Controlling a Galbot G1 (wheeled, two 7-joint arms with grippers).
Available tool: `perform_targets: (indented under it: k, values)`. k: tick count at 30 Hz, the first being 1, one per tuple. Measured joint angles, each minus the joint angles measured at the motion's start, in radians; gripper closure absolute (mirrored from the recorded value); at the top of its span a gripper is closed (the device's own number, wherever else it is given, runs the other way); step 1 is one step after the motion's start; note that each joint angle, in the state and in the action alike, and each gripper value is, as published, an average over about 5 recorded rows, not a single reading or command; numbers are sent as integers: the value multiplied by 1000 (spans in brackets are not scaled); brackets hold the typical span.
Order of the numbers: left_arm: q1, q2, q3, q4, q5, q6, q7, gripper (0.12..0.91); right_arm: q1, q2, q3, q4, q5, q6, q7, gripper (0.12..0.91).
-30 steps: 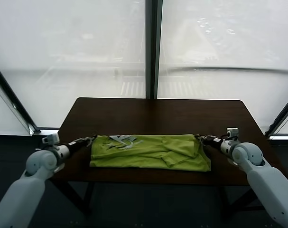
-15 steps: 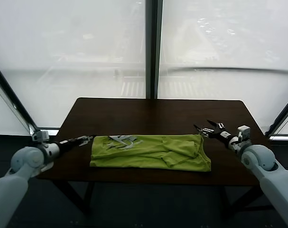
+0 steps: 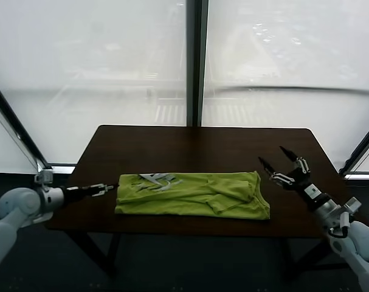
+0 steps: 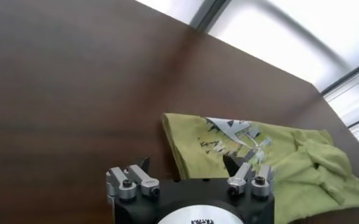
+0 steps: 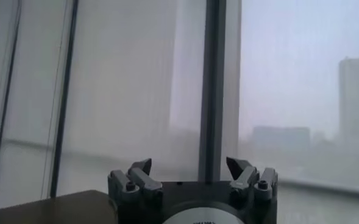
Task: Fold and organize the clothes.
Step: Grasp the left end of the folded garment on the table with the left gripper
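The left gripper (image 3: 106,189) hovers low just off the folded T-shirt (image 3: 193,194) (fingers spread, holding nothing); the right gripper (image 3: 280,159) is raised beside its other end, fingers splayed. The shirt lies on the dark tabletop (image 3: 196,146) before tall windows (image 3: 111,61).

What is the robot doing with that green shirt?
Right now it is not holding it. The green T-shirt lies folded into a long strip on the brown table, white print up. The left gripper is open, just off the shirt's left end. The right gripper is open too, raised beside the shirt's right end.
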Motion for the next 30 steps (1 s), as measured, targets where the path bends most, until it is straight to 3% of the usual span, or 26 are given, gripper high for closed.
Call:
perform_targets:
  k: [15, 30]
  values:
    - [-63, -28, 105, -13, -27, -2, 0, 123, -37, 14, 39, 27, 0, 2, 1, 118]
    - [-114, -76, 148, -7, -25, 1, -14, 123, -36, 40, 42, 58, -5, -2, 5, 118]
